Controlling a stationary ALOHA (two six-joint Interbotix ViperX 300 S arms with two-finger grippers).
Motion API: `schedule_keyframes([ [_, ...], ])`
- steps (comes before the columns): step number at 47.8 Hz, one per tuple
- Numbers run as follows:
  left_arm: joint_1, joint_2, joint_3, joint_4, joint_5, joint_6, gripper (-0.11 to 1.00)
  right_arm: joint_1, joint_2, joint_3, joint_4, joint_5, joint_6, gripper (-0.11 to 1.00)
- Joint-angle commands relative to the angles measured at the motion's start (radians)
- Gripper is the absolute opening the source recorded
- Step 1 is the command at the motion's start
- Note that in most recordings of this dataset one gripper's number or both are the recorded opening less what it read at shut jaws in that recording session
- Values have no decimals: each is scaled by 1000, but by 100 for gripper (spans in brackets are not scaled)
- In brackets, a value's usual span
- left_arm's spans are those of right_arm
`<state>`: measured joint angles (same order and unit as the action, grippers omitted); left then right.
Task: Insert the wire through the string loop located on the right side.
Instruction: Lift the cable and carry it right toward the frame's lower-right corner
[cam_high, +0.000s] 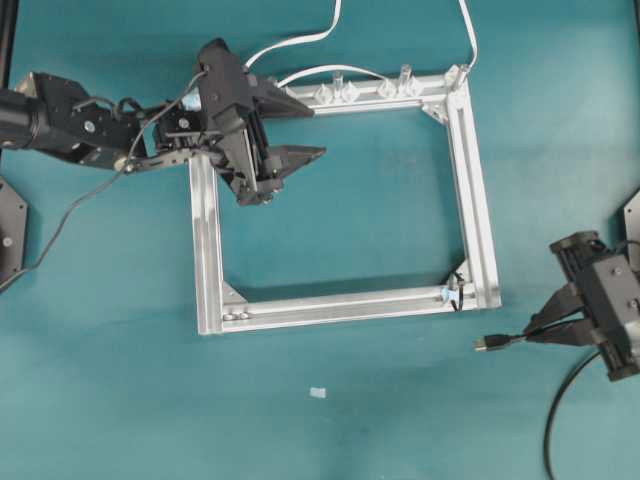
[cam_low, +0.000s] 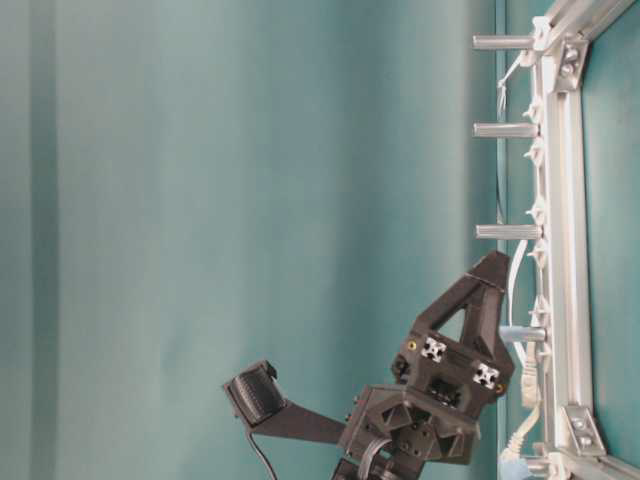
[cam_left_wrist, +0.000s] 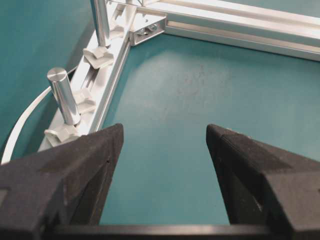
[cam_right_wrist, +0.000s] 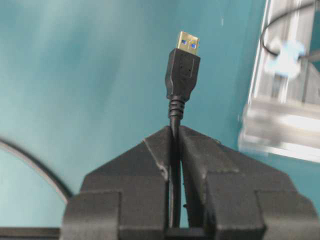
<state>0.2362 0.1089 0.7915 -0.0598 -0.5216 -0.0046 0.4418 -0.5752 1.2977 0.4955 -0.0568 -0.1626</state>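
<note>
Overhead exterior view: the right gripper (cam_high: 535, 336) at four o'clock is clamped on the wire (cam_high: 500, 342), plug pointing toward nine o'clock, just below the aluminium frame (cam_high: 475, 190). The string loop (cam_high: 455, 285) sits at that frame's lower right corner. The left gripper (cam_high: 292, 128), jaws spread wide and empty, hovers at ten o'clock

Left end effector (cam_high: 296, 130) hovers with jaws spread wide; right end effector (cam_high: 535, 333) is clamped tight.
</note>
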Motion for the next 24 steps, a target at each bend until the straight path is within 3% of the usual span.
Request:
schedule_keyframes([
  [1,3,-28,-21,3,-3,-2,72,-8,-26,8,-2,-2,-2,7],
  [13,3,-25,-29,3,-3,-2,72,-40,-78,46,-3,-6,0,7],
  [24,2,-23,-35,3,-3,-2,72,-121,-91,63,-46,-8,-2,7],
])
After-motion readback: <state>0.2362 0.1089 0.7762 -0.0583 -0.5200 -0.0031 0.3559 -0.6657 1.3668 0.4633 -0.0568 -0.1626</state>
